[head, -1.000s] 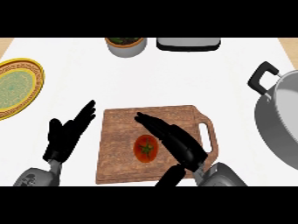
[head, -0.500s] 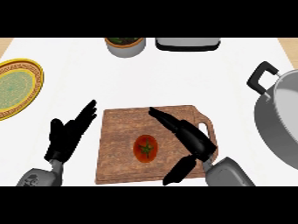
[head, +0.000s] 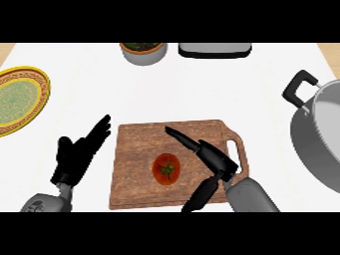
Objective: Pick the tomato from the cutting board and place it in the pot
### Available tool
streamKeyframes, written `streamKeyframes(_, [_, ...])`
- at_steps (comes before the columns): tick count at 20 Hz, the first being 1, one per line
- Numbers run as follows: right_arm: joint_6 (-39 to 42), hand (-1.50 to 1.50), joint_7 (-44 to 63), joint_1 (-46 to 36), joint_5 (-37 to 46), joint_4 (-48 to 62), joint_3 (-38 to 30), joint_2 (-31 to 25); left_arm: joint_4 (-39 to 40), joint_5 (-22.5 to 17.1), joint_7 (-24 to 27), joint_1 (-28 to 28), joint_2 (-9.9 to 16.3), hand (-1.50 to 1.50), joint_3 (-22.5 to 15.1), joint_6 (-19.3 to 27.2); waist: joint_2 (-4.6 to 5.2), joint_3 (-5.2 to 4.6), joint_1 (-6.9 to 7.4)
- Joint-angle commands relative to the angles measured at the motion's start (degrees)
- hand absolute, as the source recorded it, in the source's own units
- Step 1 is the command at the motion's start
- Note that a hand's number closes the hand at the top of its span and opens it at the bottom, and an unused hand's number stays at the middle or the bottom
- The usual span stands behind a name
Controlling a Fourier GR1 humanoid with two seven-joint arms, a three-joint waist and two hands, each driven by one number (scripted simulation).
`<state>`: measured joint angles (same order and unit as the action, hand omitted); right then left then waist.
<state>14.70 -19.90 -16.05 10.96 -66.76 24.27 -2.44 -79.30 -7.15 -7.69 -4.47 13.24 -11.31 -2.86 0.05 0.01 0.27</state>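
The tomato (head: 166, 169) lies on the cutting board (head: 139, 144), left of the board's middle. The right robot hand (head: 215, 160) hovers just right of it, fingers straight and spread wide from the thumb, holding nothing. The left robot hand (head: 79, 155) rests open beside the board's left edge. The pot (head: 333, 134) stands well apart at the tabletop's (head: 202, 89) right. No writing can be read anywhere.

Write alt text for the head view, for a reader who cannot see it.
A red tomato lies on a brown wooden cutting board, with the robot's open black right hand just to its right, not holding it. The open left hand rests left of the board; a large grey metal pot stands at far right.
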Motion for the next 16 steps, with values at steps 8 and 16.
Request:
streamKeyframes(8, [-2.8, -1.5, -9.27, -8.54, -10.02, 21.7, 4.03, 2.42, 5.86, 3.03, 2.44, -2.77, -2.53, 0.0, 3.05, -1.83, 0.15, 0.01, 0.31])
streamKeyframes(16, [-7.5, 1.5, -21.4, -12.65, -12.03, 31.47, 10.95, 2.41, 5.48, 4.02, 5.46, 0.75, -4.12, 0.0, 2.46, -2.74, 0.26, 0.02, 0.74])
